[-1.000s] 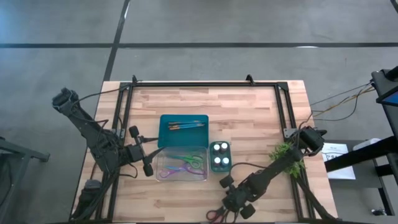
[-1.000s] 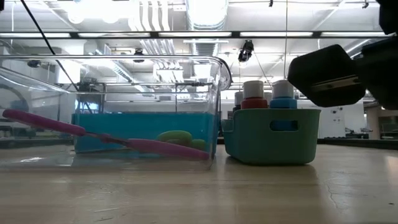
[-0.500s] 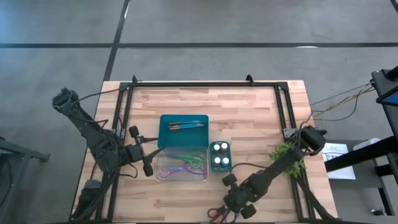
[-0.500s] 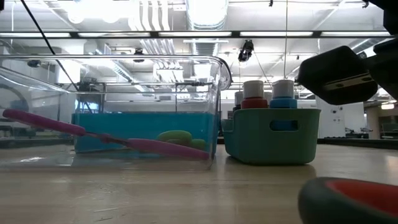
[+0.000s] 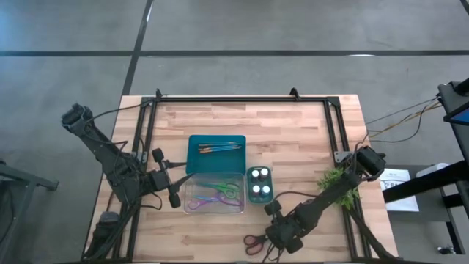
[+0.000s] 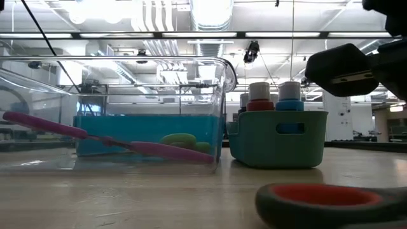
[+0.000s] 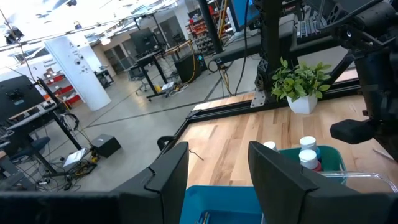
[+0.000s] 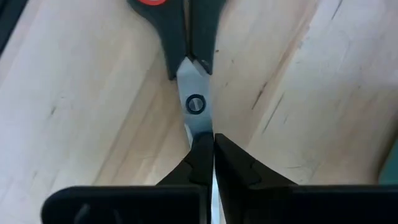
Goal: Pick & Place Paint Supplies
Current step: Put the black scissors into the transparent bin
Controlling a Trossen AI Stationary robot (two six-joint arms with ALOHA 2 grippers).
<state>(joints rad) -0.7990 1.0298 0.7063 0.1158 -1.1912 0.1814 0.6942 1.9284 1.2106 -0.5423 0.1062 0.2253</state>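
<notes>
One pair of scissors (image 8: 194,74) is pinched by its blades in the right gripper (image 8: 204,163), so lift slow and level toward the clear bin (image 5: 215,195).

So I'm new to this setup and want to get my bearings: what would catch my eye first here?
Probably the right gripper at the table's near edge, shut on the blades of the red-handled scissors lying on the wood. Next, the clear bin mid-table with two more scissors inside, the teal tray of brushes behind it and the small teal caddy of paint bottles beside it. The left gripper waits by the bin.
</notes>
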